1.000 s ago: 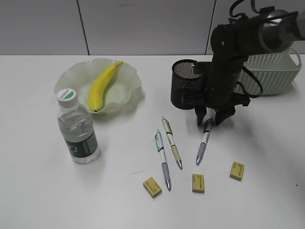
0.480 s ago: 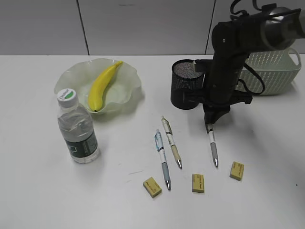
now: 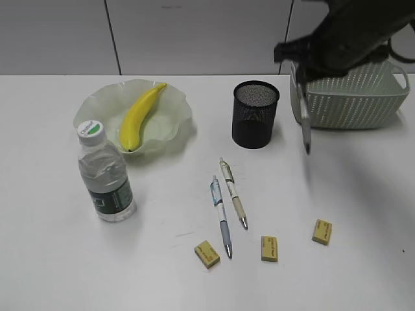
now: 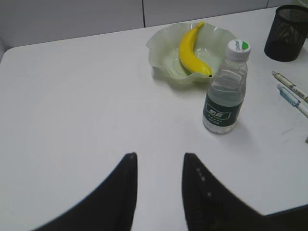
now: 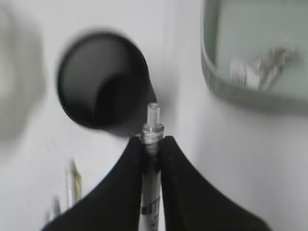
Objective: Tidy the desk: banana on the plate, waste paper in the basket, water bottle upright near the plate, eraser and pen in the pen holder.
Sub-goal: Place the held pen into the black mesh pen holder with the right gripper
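Observation:
My right gripper is shut on a pen that hangs tip down in the air, just right of the black mesh pen holder and in front of the basket. The waste paper lies inside the basket. The banana rests on the green plate. In front of the plate the water bottle stands upright. Two more pens and three erasers lie on the desk. My left gripper is open over bare desk, well left of the bottle.
The white desk runs back to a grey wall. The pen holder's mouth shows dark, slightly left of the held pen. The two loose pens lie between the bottle and the erasers.
The right gripper shut on the pen lying right of the pen holder, then lifted it off the desk up and to the right. The left gripper has not moved.

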### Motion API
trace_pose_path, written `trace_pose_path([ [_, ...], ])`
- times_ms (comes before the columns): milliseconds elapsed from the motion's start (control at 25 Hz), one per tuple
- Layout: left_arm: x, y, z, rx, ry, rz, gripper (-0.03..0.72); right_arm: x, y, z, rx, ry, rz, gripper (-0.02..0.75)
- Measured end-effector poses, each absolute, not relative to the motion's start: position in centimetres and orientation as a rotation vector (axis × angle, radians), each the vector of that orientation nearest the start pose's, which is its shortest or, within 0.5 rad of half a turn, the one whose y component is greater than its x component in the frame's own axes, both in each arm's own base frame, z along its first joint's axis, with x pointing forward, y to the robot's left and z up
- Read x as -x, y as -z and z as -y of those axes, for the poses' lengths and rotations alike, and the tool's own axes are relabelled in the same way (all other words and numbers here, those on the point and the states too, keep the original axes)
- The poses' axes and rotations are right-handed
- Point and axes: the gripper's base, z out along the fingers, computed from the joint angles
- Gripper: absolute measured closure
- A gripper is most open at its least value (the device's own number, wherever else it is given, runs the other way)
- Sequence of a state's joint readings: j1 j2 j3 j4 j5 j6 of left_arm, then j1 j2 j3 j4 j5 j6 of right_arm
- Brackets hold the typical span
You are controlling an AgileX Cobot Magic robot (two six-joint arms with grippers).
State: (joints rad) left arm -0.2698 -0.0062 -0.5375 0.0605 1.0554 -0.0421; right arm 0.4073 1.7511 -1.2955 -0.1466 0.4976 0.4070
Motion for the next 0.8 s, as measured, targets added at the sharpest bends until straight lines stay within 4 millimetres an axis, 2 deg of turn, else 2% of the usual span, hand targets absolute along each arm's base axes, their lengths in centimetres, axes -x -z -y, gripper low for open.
trace_pose_path([
  [160, 0.9, -28.8, -0.7, -0.222, 0.128, -1.984, 0.450, -37.1, -30.3, -16.2, 0.274, -0.381, -1.874, 0.652],
  [240, 0.9, -28.8, -0.7, -0.222, 0.128, -1.984, 0.450, -37.7, -30.9, -17.2, 0.362, -0.425, -1.672, 0.652],
  [280, 0.9, -28.8, -0.7, -0.222, 0.128, -1.984, 0.450, -38.1, -30.5, -17.6, 0.401, -0.423, -1.608, 0.652],
  [360, 0.9, -28.8, -0.7, -0.222, 0.128, -1.984, 0.450, -39.1, -28.3, -18.1, 0.450, -0.389, -1.583, 0.652],
  [600, 0.9, -28.8, -0.7, -0.222, 0.128, -1.984, 0.451, -41.2, -20.6, -18.4, 0.453, -0.320, -1.749, 0.652],
  [680, 0.9, -28.8, -0.7, -0.222, 0.128, -1.984, 0.451, -41.1, -19.2, -18.4, 0.454, -0.315, -1.787, 0.652],
  [800, 0.9, -28.8, -0.7, -0.222, 0.128, -1.984, 0.452, -40.7, -18.2, -18.1, 0.461, -0.303, -1.849, 0.636],
])
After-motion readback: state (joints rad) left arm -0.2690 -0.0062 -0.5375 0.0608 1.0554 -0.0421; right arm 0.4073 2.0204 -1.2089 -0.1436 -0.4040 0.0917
